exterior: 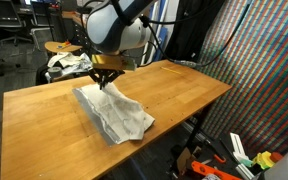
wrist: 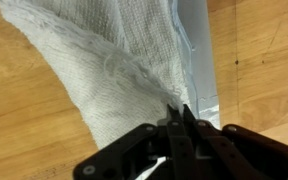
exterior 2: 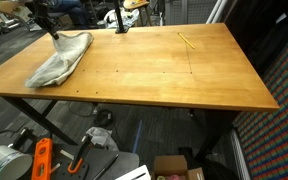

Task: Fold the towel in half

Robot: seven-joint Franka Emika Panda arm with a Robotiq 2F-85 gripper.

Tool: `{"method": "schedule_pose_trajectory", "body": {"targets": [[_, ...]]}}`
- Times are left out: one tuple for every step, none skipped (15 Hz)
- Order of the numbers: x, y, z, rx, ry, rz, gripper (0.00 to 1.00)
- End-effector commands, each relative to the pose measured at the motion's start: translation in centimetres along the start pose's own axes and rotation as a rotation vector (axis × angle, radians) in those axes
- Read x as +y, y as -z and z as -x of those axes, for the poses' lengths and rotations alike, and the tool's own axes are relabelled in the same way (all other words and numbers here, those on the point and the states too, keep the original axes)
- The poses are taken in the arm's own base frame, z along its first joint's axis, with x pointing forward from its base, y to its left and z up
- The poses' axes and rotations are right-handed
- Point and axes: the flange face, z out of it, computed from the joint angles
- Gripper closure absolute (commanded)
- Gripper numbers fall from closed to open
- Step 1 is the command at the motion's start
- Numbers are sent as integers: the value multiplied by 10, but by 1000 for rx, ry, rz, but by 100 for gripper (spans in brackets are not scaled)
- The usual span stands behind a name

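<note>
A light grey-white towel (exterior: 114,112) lies crumpled on the wooden table (exterior: 174,85); it also shows in an exterior view (exterior 2: 61,58) near the table's far left corner. My gripper (exterior: 106,80) is shut on one edge of the towel and lifts it into a peak above the table. In the wrist view the fingertips (wrist: 180,117) pinch the woven cloth (wrist: 114,65), which hangs away from the jaws over the wood. In an exterior view the gripper (exterior 2: 52,32) is partly cut off at the top.
Table edges run close to the towel (exterior 2: 4,92). Chairs and clutter stand behind the table (exterior: 69,58). Tools and boxes lie in front of the table. A patterned panel stands beside the table (exterior: 254,60).
</note>
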Motion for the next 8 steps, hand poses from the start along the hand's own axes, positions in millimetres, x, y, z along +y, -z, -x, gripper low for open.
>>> {"method": "schedule_pose_trajectory", "body": {"targets": [[1,0,0,-1,0,0,94],[1,0,0,-1,0,0,99],[2,2,-2,8,-11,16,99],[1,1,-5,39,-29,22,99],[-1,2,-9,59,-47,46,99],[-4,2,-13,86,-65,90,99],[-6,3,-16,106,-84,120,99],[-11,1,-21,137,-105,165,99]]}}
